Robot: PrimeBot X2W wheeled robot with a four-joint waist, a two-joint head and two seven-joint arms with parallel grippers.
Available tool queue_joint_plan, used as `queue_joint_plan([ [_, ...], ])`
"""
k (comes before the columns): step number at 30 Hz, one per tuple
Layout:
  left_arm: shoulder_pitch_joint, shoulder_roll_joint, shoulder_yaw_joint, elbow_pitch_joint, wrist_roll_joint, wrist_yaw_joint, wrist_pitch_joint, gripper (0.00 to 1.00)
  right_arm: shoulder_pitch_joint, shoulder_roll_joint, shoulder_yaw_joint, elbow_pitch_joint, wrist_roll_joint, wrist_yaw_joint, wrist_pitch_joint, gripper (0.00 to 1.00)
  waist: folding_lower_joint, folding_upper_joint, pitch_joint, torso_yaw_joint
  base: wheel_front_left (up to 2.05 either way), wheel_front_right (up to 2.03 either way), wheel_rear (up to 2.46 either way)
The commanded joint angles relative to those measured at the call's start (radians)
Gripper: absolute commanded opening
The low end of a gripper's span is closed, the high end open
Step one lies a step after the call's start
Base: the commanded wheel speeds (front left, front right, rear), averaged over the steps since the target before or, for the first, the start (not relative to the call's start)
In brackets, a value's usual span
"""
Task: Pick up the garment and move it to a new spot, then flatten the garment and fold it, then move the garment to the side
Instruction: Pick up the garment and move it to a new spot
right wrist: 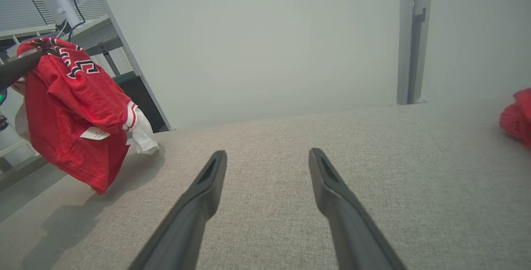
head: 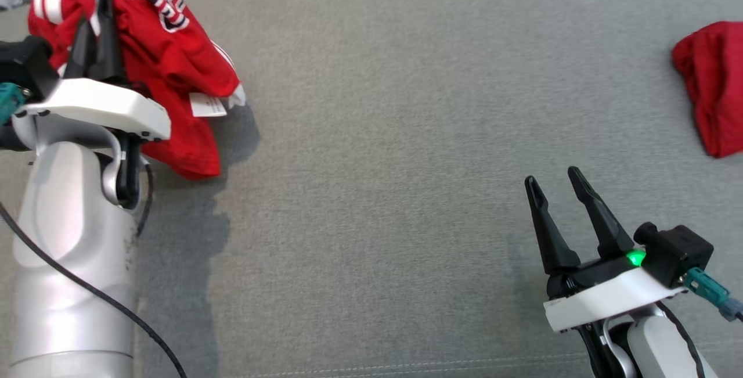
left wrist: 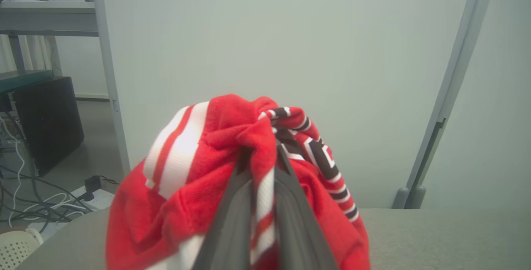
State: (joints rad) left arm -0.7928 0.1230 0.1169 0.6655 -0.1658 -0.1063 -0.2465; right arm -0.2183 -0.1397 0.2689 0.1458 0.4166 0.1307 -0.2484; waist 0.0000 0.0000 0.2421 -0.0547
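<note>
The garment [head: 168, 58], a red jersey with white stripes and black-and-white trim, hangs bunched at the far left of the grey padded surface [head: 377, 163], lifted by the left gripper [head: 97, 13], whose two dark fingers are pinched tight on a fold near its top. In the left wrist view the cloth [left wrist: 199, 178] drapes over both sides of those fingers [left wrist: 232, 220], with a striped band squeezed between them. From the right wrist view the jersey [right wrist: 74, 108] droops to a point close over the surface; whether the tip touches cannot be told. Block characters in black with white outline [right wrist: 83, 67] run across the crumpled front, too folded to read. A small white label [head: 207, 105] sticks out near the hem, its print too small to make out, and a bit of white lining [right wrist: 143, 135] hangs beside it. Well apart, at the right edge of the surface, lies a second red cloth [head: 711, 87], folded. The right gripper [head: 551, 176] hovers low at the near right with its fingers spread wide and nothing between them. Past the surface stands a pale partition wall [left wrist: 269, 46]; on the floor to its left are a black box [left wrist: 45, 120], loose cables [left wrist: 37, 203] and a pale perforated basket [left wrist: 12, 249] whose contents are out of sight.
</note>
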Motion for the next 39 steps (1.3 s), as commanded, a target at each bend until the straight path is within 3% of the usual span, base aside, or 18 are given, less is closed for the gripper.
queue_joint_plan([
  [1,0.016,0.023,0.0,-0.053,0.004,-0.011,0.013,0.0,0.021,0.006,0.009,-0.017,0.007,0.0,-0.013,1.0,0.0,0.0,-0.059,-0.053,0.0,0.0,0.0],
  [21,0.165,-0.062,-0.201,-0.178,-0.074,-0.019,0.136,0.0,0.096,0.028,0.014,-0.012,0.023,0.0,-0.013,1.0,0.0,0.0,-0.181,-0.204,0.0,0.0,0.0],
  [28,0.243,-0.071,-0.336,-0.076,-0.057,-0.009,0.093,0.0,0.081,0.034,0.016,-0.018,0.024,0.0,-0.013,1.0,0.0,0.0,-0.142,-0.23,0.0,0.0,0.0],
  [36,0.243,-0.072,-0.457,0.095,-0.145,0.023,0.013,0.0,0.043,0.056,0.021,-0.014,0.016,0.0,-0.013,1.0,0.0,0.0,-0.092,-0.244,0.0,0.0,0.0],
  [37,0.239,-0.073,-0.471,0.11,-0.158,0.021,0.009,0.05,0.043,0.058,0.022,-0.012,0.014,0.0,-0.013,1.0,0.0,0.0,-0.089,-0.243,0.0,0.0,0.0],
  [38,0.233,-0.073,-0.481,0.123,-0.174,0.019,0.005,0.23,0.042,0.06,0.023,-0.01,0.014,0.0,-0.013,1.0,0.0,0.0,-0.087,-0.242,0.0,0.0,0.0],
  [39,0.228,-0.073,-0.489,0.135,-0.186,0.018,0.002,0.34,0.042,0.061,0.023,-0.008,0.013,0.0,-0.013,1.0,0.0,0.0,-0.085,-0.24,0.0,0.0,0.0],
])
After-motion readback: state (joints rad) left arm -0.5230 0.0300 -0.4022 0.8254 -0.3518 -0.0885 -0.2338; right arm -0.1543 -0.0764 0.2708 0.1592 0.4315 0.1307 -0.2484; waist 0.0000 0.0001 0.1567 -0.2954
